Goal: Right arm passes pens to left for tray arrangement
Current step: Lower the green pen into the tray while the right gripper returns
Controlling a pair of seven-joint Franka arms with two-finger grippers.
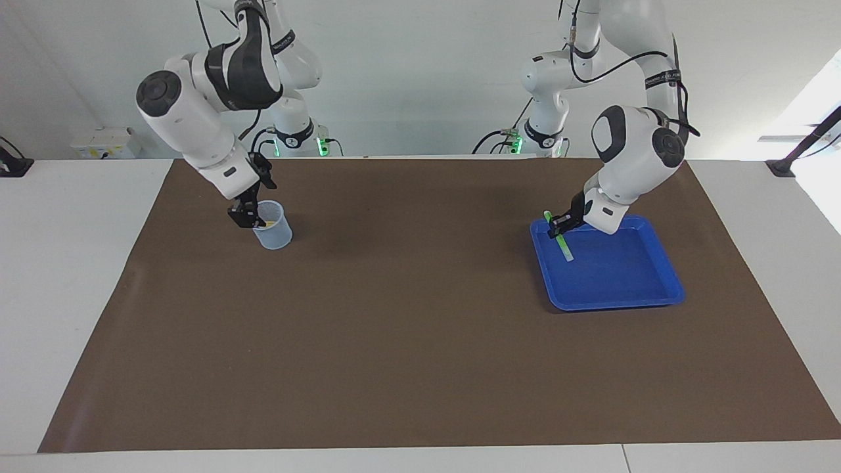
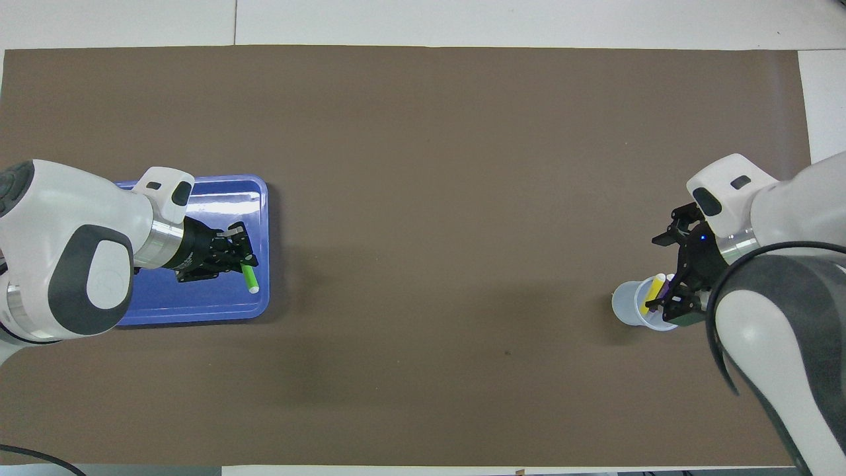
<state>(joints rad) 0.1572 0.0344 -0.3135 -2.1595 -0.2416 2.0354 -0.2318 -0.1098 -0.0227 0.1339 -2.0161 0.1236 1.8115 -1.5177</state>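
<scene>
My left gripper (image 1: pixel 558 227) is over the edge of the blue tray (image 1: pixel 624 272) that faces the right arm's end of the table. It is shut on the green pen (image 1: pixel 562 244), which slants down with its pale tip above the tray floor. The overhead view shows that gripper (image 2: pixel 236 256), the green pen (image 2: pixel 250 277) and the tray (image 2: pixel 198 309) too. My right gripper (image 1: pixel 246 217), with a blue light, is at the rim of a clear cup (image 1: pixel 276 231). The cup (image 2: pixel 626 305) holds the yellow pen (image 2: pixel 654 289) and the purple pen (image 2: pixel 666 287).
A brown mat (image 1: pixel 407 315) covers most of the white table. The cup stands toward the right arm's end and the tray toward the left arm's end, with wide bare mat between them.
</scene>
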